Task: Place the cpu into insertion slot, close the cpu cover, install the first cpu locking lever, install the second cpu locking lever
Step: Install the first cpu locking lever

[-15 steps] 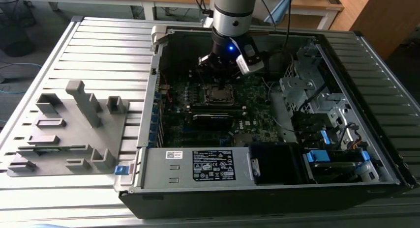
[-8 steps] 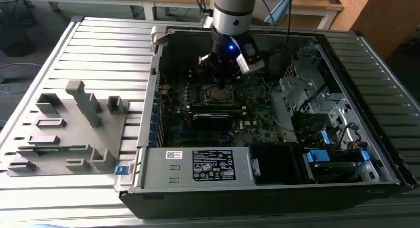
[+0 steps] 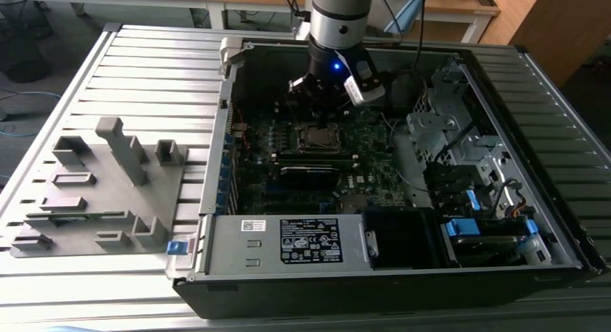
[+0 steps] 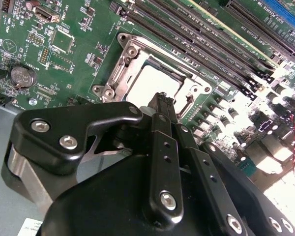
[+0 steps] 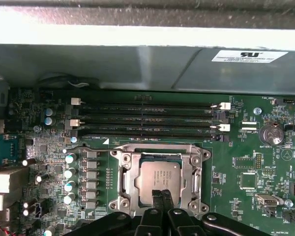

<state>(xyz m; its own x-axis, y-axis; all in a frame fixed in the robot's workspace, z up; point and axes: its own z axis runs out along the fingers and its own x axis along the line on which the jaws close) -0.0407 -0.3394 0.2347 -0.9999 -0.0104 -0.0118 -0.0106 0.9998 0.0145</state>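
Case (image 3: 229, 56) open on slatted bench (image 3: 143, 67), motherboard (image 5: 246, 162) inside. Cover (image 5: 128, 182) lies flat on the board; chip (image 5: 160, 177) sits in its opening. Claw (image 5: 161, 195) clenched, empty, poised over one chip edge, contact unclear. Judged: chip light, stiff, fragile, take by edges; cover thin, springy metal.

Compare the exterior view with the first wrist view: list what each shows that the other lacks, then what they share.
Exterior view: the arm, the grey holder tray on the exterior view's left, and the labelled power supply box. First wrist view: the coin battery and a white sticker on the case wall. Shared: the chip seated in its socket, the metal frame around it, and the gripper by the socket.
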